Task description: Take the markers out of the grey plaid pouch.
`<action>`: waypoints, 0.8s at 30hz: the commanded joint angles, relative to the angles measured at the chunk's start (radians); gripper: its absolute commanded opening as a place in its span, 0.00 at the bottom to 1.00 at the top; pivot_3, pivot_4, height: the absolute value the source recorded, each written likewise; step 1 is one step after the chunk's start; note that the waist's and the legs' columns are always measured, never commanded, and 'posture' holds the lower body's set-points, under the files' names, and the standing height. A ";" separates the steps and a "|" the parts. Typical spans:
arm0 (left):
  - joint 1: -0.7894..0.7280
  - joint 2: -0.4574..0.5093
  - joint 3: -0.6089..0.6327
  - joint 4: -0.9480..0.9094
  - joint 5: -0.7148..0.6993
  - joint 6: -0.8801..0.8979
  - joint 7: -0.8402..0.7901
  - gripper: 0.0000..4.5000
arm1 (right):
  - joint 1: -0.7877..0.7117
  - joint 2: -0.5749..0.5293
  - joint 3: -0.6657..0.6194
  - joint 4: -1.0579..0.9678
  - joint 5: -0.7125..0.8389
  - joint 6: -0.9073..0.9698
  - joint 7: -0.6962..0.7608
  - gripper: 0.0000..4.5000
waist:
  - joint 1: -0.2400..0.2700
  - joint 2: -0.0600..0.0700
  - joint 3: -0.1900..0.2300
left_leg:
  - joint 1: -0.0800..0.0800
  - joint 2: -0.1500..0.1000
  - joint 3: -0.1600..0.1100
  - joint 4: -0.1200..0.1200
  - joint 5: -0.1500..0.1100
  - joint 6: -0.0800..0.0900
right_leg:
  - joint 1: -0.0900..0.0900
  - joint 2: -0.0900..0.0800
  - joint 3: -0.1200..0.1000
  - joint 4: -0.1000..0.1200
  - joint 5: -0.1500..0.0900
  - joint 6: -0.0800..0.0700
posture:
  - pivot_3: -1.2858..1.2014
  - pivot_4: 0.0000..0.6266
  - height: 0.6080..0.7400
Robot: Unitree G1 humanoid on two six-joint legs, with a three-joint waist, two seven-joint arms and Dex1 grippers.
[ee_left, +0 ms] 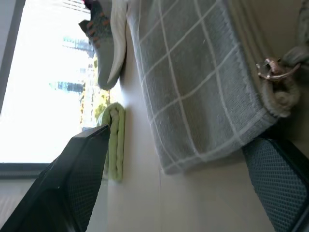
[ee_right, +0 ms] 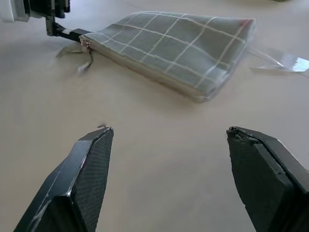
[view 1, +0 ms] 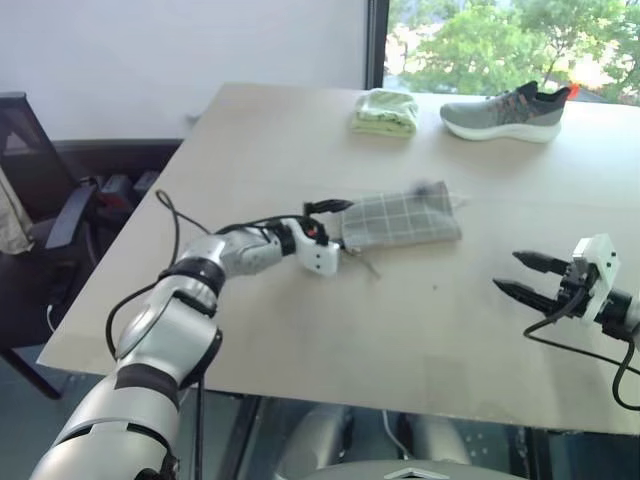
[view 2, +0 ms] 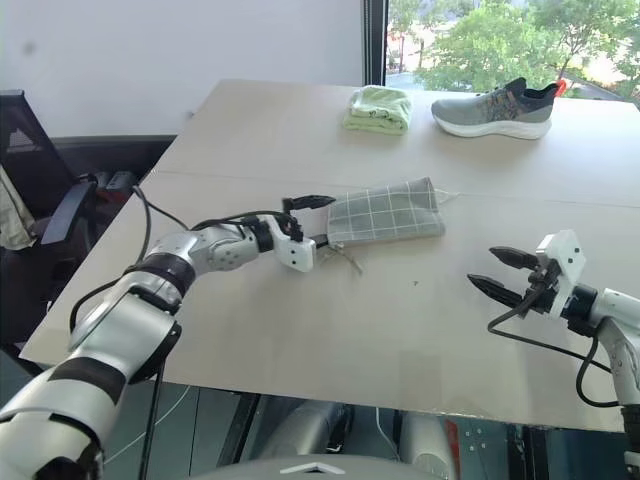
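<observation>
Left claw (view 2: 322,221) gaping, empty, straddling the zip end of the grey plaid pouch (view 2: 385,211), long axis running straight ahead of it across desk (view 2: 300,330); right claw (view 2: 496,271) open, empty, farther off.

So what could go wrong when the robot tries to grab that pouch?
The left gripper is open around the pouch's zip end. It may pinch the cloth but miss the little zip pull. The pouch lies loose on the smooth table, so it might slide. The right gripper is open and apart, not steadying it.
</observation>
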 commanded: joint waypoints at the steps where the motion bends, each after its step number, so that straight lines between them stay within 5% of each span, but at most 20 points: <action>1: -0.004 -0.037 -0.075 0.024 0.063 -0.038 0.045 0.82 | 0.003 0.004 -0.027 -0.040 0.014 -0.010 -0.010 0.84 | -0.001 0.000 0.000 | 0.000 0.000 0.000 0.000 0.000 0.000 | 0.000 0.000 0.000 0.000 0.000 0.000 | 0.52 0.24 1.00; 8: -0.053 -0.085 -0.086 0.054 0.058 0.003 0.102 0.16 | -0.045 0.048 0.055 -0.084 -0.022 0.010 -0.075 0.84 | -0.001 -0.002 0.001 | 0.000 0.000 0.000 0.002 0.000 0.000 | 0.000 0.000 0.000 0.002 0.000 0.000 | 0.52 0.24 1.00; 10: -0.062 -0.091 -0.085 0.048 0.056 0.001 0.118 0.03 | -0.056 0.076 0.100 -0.118 -0.034 0.032 -0.108 0.84 | -0.001 -0.002 0.001 | 0.000 0.000 0.000 0.003 0.000 0.000 | 0.000 0.000 -0.001 0.004 0.000 0.001 | 0.52 0.24 1.00; 24: -0.063 -0.118 -0.111 -0.068 0.088 -0.020 0.158 0.01 | -0.278 0.222 0.405 -0.079 -0.183 0.242 -0.248 0.84 | -0.007 -0.005 0.000 | -0.014 -0.002 -0.001 0.007 0.004 -0.005 | -0.013 -0.001 -0.003 0.006 0.001 0.001 | 0.52 0.24 1.00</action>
